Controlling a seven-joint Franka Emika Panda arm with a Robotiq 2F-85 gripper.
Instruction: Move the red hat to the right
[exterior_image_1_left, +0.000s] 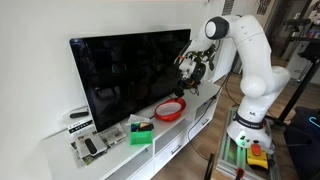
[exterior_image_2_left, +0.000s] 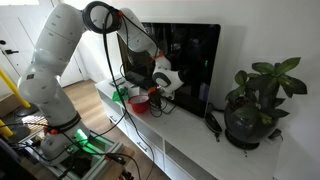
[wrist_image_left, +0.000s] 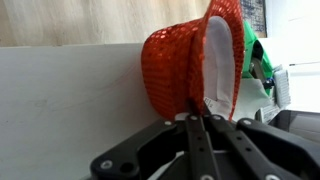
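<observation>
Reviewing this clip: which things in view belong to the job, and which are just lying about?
Job: red hat; end effector.
Lying about: green box; remote control; TV; potted plant.

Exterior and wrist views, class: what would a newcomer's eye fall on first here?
The large black television dominates the white cabinet in both exterior views. Before it is the bright red hat, its brim pinched by the gripper in the wrist view. A leafy potted plant stands beside the screen.
</observation>
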